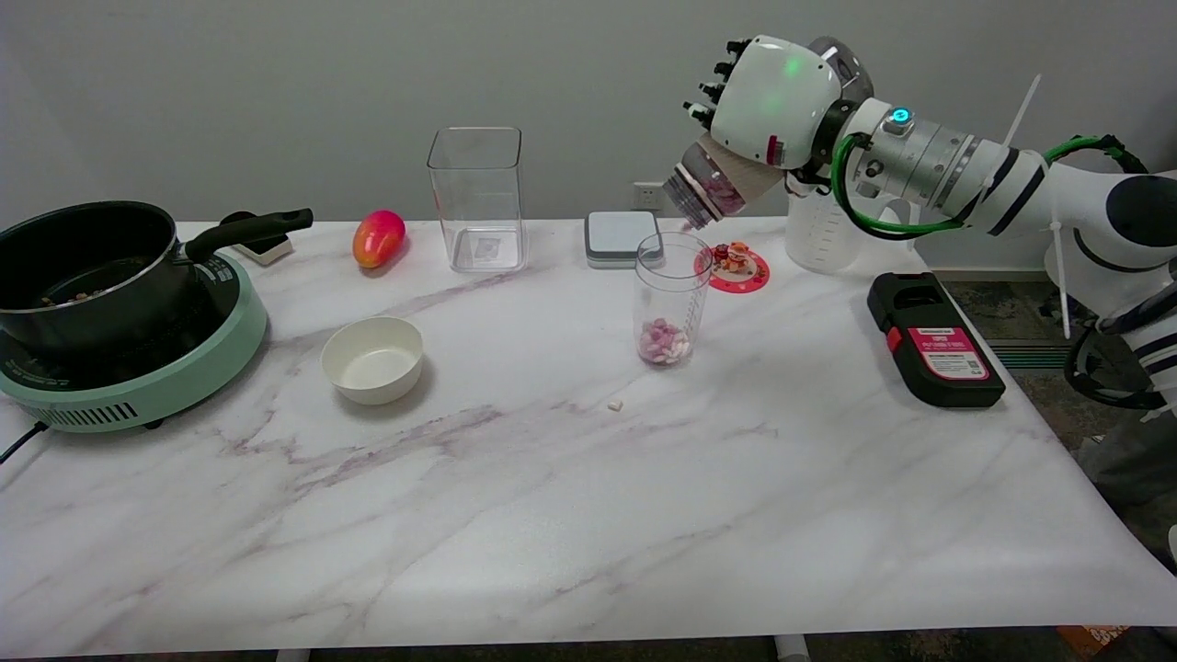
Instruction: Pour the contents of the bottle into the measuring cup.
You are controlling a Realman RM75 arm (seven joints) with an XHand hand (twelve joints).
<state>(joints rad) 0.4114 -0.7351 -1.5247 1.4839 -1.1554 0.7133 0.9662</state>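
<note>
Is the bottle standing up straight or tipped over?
Tipped. The right hand holds the bottle slanted, mouth pointing down above the measuring cup, which already has pink and white pieces at its bottom.

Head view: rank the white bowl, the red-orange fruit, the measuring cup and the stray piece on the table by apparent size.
1. Measuring cup and white bowl: close in apparent size, one tall, one wide, so I won't rank them.
2. Red-orange fruit, though farther back.
3. Stray piece.

Lighting even and diffuse, from overhead. Soft short shadows sit beneath the white bowl (pixel 372 359) and measuring cup (pixel 670 299). Mild sheen on the marble table (pixel 552 515). Green indicator glow on the right hand (pixel 768 106). Focus adequate throughout; distant items slightly soft, grainy.
</note>
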